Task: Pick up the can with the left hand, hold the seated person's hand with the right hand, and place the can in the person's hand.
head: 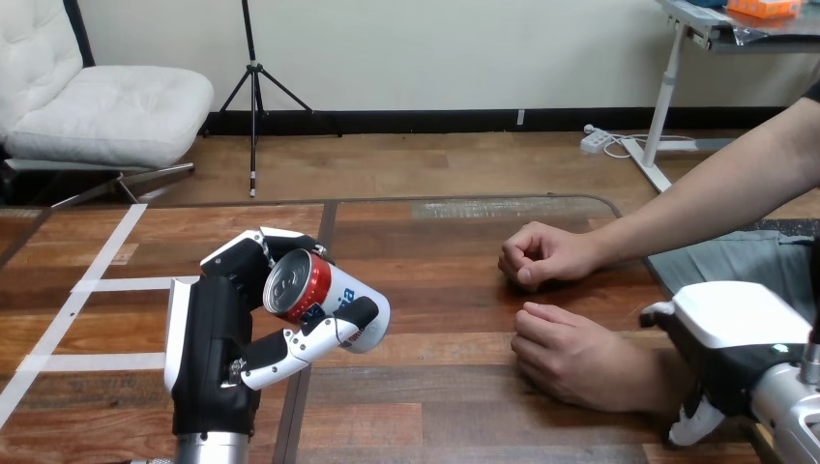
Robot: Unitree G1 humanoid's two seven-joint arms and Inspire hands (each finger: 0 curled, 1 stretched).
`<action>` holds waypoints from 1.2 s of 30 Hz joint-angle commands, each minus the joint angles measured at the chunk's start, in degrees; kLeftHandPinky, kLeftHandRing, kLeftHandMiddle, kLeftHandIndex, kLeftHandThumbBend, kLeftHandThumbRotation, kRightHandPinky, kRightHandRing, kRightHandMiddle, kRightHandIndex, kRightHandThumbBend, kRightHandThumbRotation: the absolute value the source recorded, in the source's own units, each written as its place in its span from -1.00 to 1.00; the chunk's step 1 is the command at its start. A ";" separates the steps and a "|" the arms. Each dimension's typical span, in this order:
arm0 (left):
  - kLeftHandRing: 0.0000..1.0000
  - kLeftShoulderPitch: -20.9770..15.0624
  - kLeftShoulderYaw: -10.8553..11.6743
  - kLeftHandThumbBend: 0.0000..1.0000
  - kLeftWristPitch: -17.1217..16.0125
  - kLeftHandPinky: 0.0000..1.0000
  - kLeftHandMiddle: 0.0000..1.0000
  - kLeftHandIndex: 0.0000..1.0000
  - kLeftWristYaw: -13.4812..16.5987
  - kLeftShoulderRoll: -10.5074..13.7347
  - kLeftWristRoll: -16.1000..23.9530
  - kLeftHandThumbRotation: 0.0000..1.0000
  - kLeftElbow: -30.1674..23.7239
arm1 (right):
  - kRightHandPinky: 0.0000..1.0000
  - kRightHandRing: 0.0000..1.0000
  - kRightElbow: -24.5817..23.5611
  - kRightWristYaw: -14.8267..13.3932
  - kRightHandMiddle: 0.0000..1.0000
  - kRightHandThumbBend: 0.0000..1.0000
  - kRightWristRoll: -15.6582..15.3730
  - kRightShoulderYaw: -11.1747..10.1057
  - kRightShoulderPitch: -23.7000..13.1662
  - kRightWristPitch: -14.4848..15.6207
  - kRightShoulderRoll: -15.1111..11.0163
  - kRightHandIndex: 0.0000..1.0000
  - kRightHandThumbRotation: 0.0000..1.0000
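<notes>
My left hand (218, 329) is lifted above the table at the lower left, its fingers and thumb curled round a red, white and blue can (324, 300). The can lies tilted, its silver top facing me. The person's two hands rest on the table at the right. The farther one (541, 256) is a loose fist. The nearer one (571, 353) lies palm down. My right hand (730, 338) sits at the lower right, over the wrist of the nearer hand, its white back shell towards me. I cannot tell how its fingers stand.
The wooden table (435, 406) carries strips of white tape (106, 285) at its left. The person's forearm (716, 193) reaches in from the upper right, across the table's right edge.
</notes>
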 commanded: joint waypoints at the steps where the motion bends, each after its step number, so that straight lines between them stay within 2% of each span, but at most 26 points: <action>1: -0.20 -2.67 0.56 0.51 -0.24 -0.24 -0.16 -0.11 0.13 0.35 -0.14 -1.00 -2.46 | 0.70 0.79 -3.50 -0.78 0.82 0.67 -1.85 -1.43 -1.78 2.39 0.91 0.73 -0.83; 14: -0.20 -2.85 0.42 0.50 -0.31 -0.24 -0.16 -0.11 -0.29 0.42 -0.62 -1.00 -2.37 | 0.70 0.78 -3.53 -0.20 0.80 0.66 -2.69 -0.70 -1.75 4.76 0.51 0.72 -0.76; 26: -0.21 -2.77 0.59 0.51 -0.29 -0.24 -0.16 -0.11 -0.01 0.52 -0.18 -1.00 -2.62 | 0.57 0.69 -1.55 -0.35 0.71 0.67 -2.99 0.40 -2.45 4.49 0.11 0.63 -0.78; 32: -0.21 -2.65 0.58 0.51 -0.31 -0.24 -0.16 -0.12 -0.16 0.66 -0.42 -1.00 -2.67 | 0.47 0.62 1.17 -1.58 0.66 0.71 -3.31 1.43 -3.34 3.61 -0.10 0.59 -0.78; 36: -0.21 -2.53 0.54 0.51 -0.24 -0.24 -0.16 -0.12 -0.28 0.72 -0.70 -1.00 -2.73 | 0.43 0.60 2.81 -1.42 0.64 0.72 -2.89 1.96 -4.10 3.41 0.03 0.57 -0.78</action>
